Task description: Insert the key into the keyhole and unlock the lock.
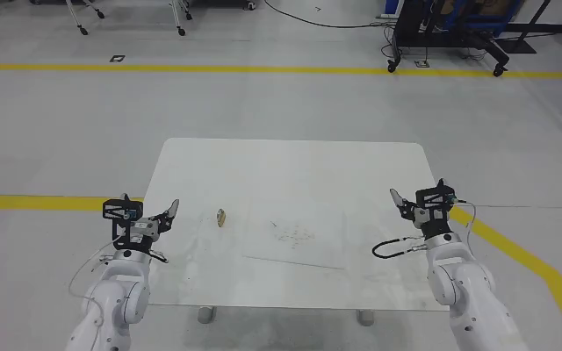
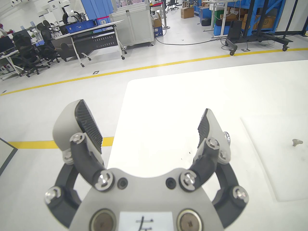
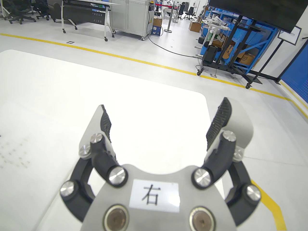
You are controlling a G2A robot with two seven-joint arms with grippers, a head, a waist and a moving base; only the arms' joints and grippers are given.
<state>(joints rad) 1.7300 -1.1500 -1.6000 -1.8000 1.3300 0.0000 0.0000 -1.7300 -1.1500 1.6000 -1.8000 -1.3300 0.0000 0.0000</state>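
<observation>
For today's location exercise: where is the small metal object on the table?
In the top view the small metal object lies on the table's left half, nearest the left gripper.

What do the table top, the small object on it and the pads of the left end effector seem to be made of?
Table top: white smooth board, perhaps laminate; it shines evenly. Small object: probably metal, with a brass-yellow tint; too small to be sure. Pads of the left end effector: black, ribbed, likely rubber.
</observation>
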